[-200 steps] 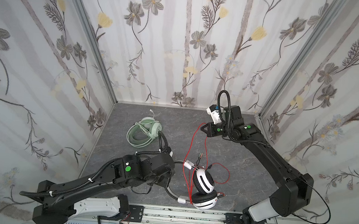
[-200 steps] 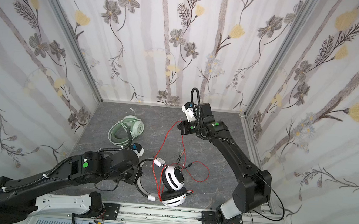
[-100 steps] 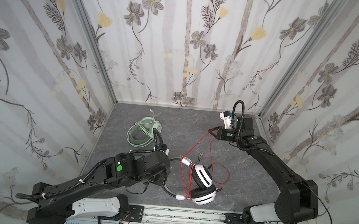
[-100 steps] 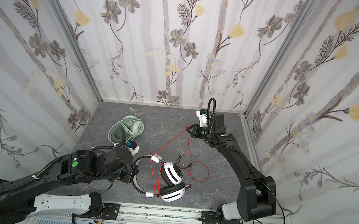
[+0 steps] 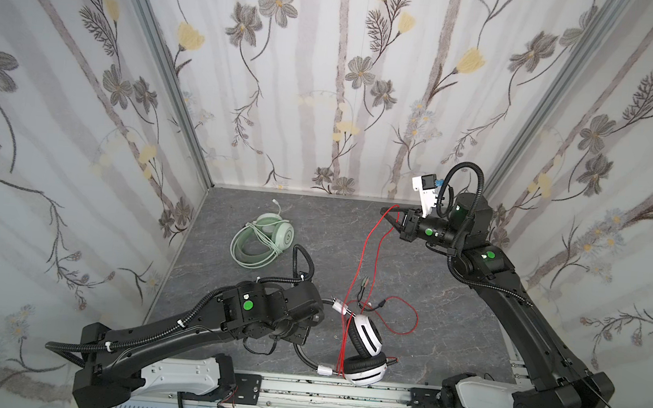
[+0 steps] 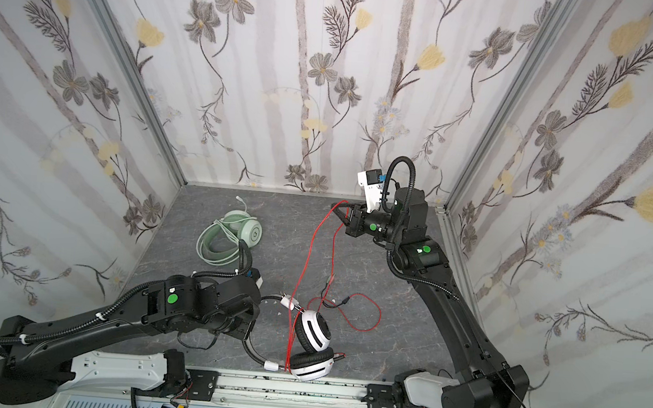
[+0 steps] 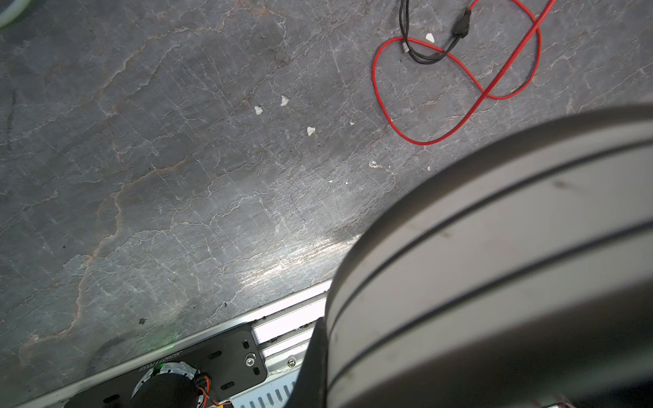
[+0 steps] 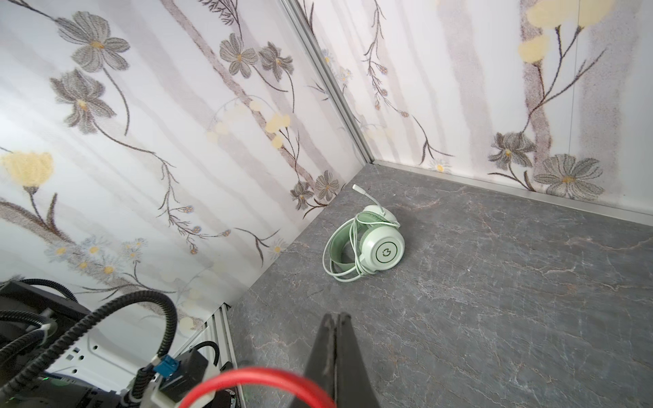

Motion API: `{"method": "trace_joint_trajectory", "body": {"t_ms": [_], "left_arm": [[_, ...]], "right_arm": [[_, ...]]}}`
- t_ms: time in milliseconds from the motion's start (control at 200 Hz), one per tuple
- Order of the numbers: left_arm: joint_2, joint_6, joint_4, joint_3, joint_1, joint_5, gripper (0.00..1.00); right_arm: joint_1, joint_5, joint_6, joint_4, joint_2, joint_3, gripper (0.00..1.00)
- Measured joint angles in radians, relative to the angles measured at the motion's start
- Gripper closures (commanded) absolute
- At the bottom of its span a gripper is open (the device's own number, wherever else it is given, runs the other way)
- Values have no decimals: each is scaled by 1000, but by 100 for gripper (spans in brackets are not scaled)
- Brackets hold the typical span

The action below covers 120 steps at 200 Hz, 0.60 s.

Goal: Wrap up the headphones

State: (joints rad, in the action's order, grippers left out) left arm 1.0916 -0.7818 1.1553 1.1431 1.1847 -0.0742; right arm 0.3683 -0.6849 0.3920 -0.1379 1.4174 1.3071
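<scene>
Red thin cable [image 8: 254,384], glossy round earcups [image 5: 365,337]

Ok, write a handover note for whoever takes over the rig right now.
Left gripper: shut, apparently on the headband of the white-and-black headset, front centre.
Right gripper: shut on the red cable, held high, back right.
Done: mint green headset, back left, cable wound round it.
Left: wind the remaining red cable, including the slack loop on the table.

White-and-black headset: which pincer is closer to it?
Left. The left pincer sits at the headband of the white-and-black headset; the right pincer is raised near the back wall, pinching its red cable.
</scene>
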Motion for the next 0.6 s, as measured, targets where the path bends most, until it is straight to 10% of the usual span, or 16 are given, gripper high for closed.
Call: {"method": "trace_joint_trajectory", "body": {"t_ms": [600], "left_arm": [[-58, 0, 2, 31, -6, 8, 100]], "right_arm": [[-74, 26, 52, -17, 82, -17, 100]]}}
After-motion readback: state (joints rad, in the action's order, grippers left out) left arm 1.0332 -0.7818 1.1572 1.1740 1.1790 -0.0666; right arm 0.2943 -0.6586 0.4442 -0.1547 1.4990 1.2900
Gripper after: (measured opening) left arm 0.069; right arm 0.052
